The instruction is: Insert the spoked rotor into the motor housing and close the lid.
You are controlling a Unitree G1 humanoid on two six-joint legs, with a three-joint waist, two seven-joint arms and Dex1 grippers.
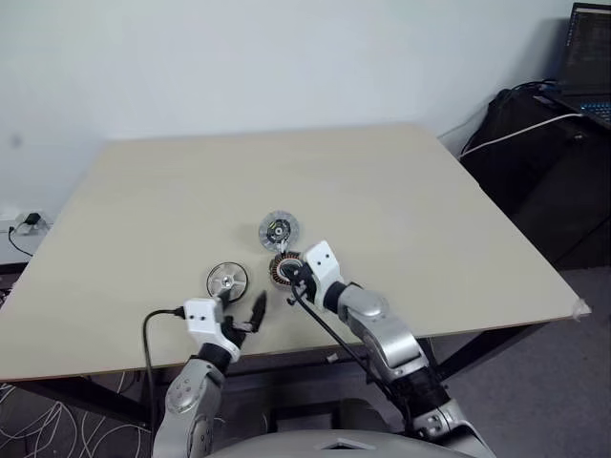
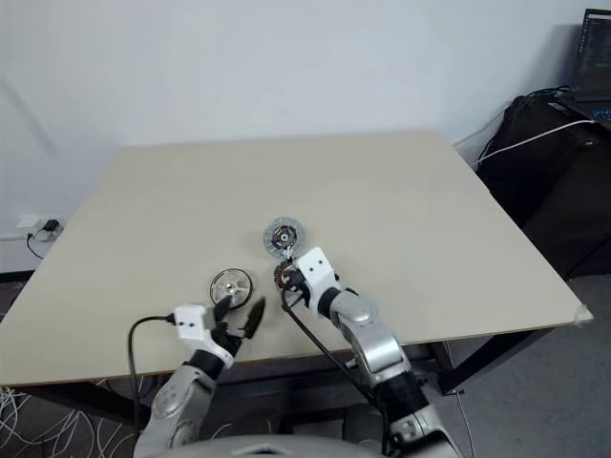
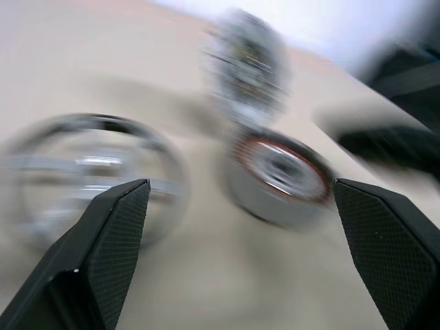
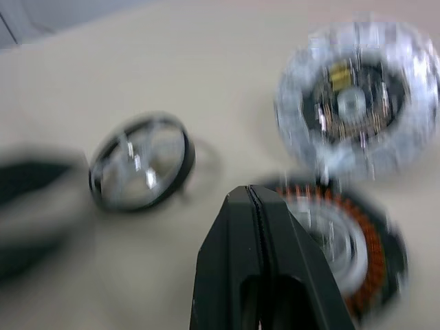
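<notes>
The spoked rotor (image 1: 227,280), a shiny silver wheel, lies flat on the table near the front edge. Just right of it sits the motor housing (image 1: 282,270), dark with copper windings. The lid (image 1: 279,229), a grey disc showing its dark centre, lies right behind the housing. My left gripper (image 1: 239,307) is open and empty, just in front of the rotor and slightly to its right. My right gripper (image 1: 298,279) is shut and empty, its tip over the housing's near right edge. In the right wrist view the shut fingers (image 4: 253,227) partly cover the housing (image 4: 347,240).
The pale table (image 1: 382,191) stretches wide and bare behind and beside the parts. Its front edge runs just under both wrists. Dark bags, cables and a laptop (image 1: 587,57) stand off the table at the far right.
</notes>
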